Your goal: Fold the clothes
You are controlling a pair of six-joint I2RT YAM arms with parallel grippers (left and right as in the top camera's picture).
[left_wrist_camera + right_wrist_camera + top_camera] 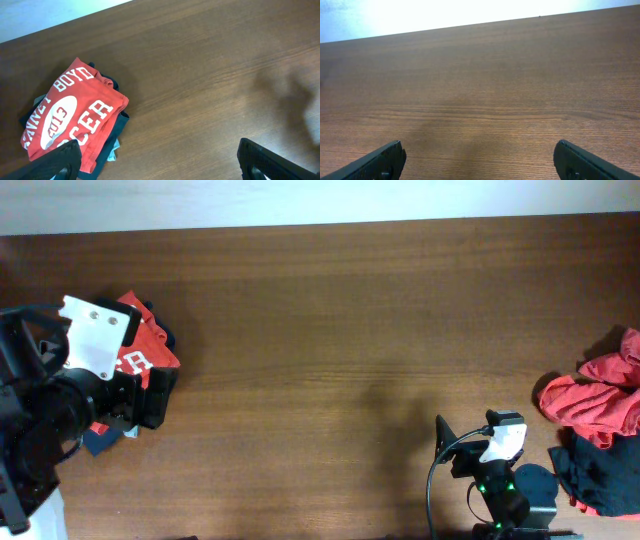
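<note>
A folded stack of clothes lies at the table's left end, topped by an orange-red T-shirt [75, 115] with white lettering. Dark navy fabric [114, 135] and a pale grey-green corner [114, 151] show beneath it. My left gripper [160, 167] is open and holds nothing; its left finger [55, 162] hangs over the stack's near edge. At the right edge lies a crumpled pile of clothes: a red piece [598, 395] and a black piece [598, 472]. My right gripper [482, 162] is open over bare wood, left of that pile.
The brown wooden table [330, 330] runs wall to wall, with a pale wall along its far edge. The left arm's body [60, 400] covers part of the folded stack from above. The right arm's base and cable [495, 490] sit at the near edge.
</note>
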